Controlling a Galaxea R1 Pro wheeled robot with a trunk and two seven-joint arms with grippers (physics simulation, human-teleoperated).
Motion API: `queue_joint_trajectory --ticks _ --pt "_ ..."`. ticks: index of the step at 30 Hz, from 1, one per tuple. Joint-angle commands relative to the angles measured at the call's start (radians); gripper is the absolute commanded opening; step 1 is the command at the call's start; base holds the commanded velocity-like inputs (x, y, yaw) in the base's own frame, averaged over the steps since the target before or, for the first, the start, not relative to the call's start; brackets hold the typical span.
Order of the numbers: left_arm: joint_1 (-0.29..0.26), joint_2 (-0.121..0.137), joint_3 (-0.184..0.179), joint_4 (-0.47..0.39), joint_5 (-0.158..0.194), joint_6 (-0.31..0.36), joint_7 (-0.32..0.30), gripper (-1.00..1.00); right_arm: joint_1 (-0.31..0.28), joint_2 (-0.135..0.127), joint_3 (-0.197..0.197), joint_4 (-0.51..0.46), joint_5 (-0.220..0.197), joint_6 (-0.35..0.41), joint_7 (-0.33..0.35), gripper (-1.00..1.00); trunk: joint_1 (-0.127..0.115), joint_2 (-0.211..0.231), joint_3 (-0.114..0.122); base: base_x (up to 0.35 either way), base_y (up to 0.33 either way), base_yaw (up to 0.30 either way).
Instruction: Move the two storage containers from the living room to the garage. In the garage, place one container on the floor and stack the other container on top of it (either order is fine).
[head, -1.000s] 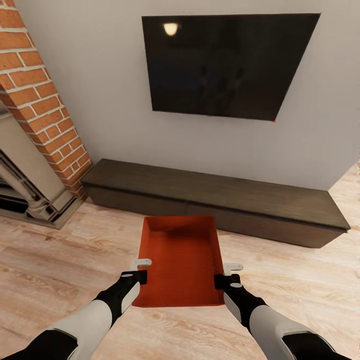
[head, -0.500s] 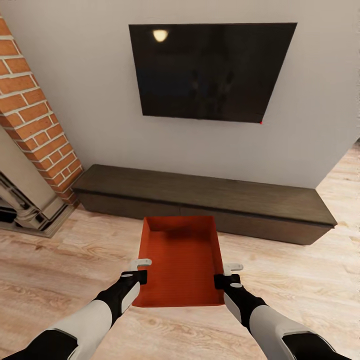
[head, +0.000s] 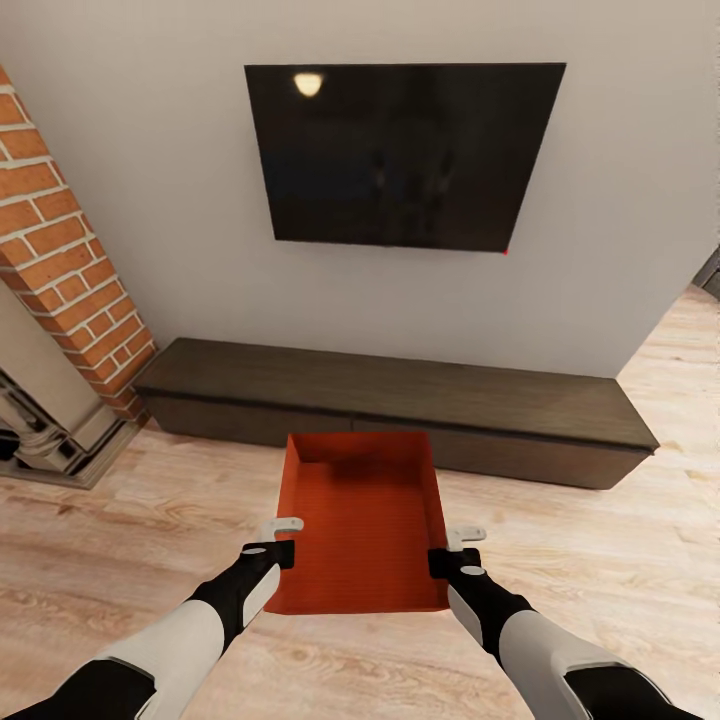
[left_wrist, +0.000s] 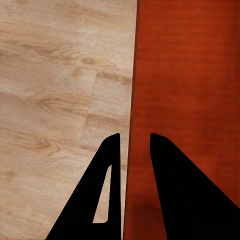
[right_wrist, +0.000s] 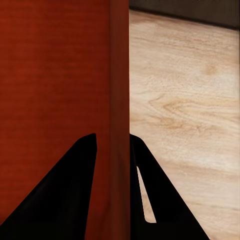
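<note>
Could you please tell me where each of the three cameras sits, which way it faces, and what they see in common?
Head view: from the robot's head, looking forward and down at the storage container, the dark cabinet, the TV and the brick column; both forearms, the left gripper and the right gripper show.
Left wrist view: on the left arm, looking along its dark fingers, which straddle the container's wall, down onto the wood floor.
Right wrist view: the same on the right, fingers astride the other wall.
Shared: the orange-red container and the plank floor.

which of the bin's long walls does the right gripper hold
The bin's right-hand long wall, clamped between the right gripper's fingers near the bin's near end; the left gripper holds the opposite long wall.
</note>
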Motion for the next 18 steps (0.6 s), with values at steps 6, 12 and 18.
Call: queue_joint_trajectory --ticks 6,12,18 --pt "-0.001 0.002 0.010 -0.006 -0.028 0.005 0.019 -1.00 0.000 0.000 0.001 0.005 -0.008 -0.002 -0.003 -1.00 0.000 -0.001 0.008 0.000 0.000 -0.084" --pt "-0.001 0.002 0.011 -0.006 -0.028 0.005 0.019 -1.00 0.000 0.000 0.001 0.005 -0.008 -0.002 -0.003 -1.00 0.000 -0.001 0.016 0.000 0.000 -0.084" --pt "-0.001 0.002 0.011 -0.006 -0.028 0.005 0.019 -1.00 0.000 0.000 0.001 0.005 -0.008 -0.002 -0.003 -1.00 0.000 -0.001 0.025 0.000 0.000 -0.084"
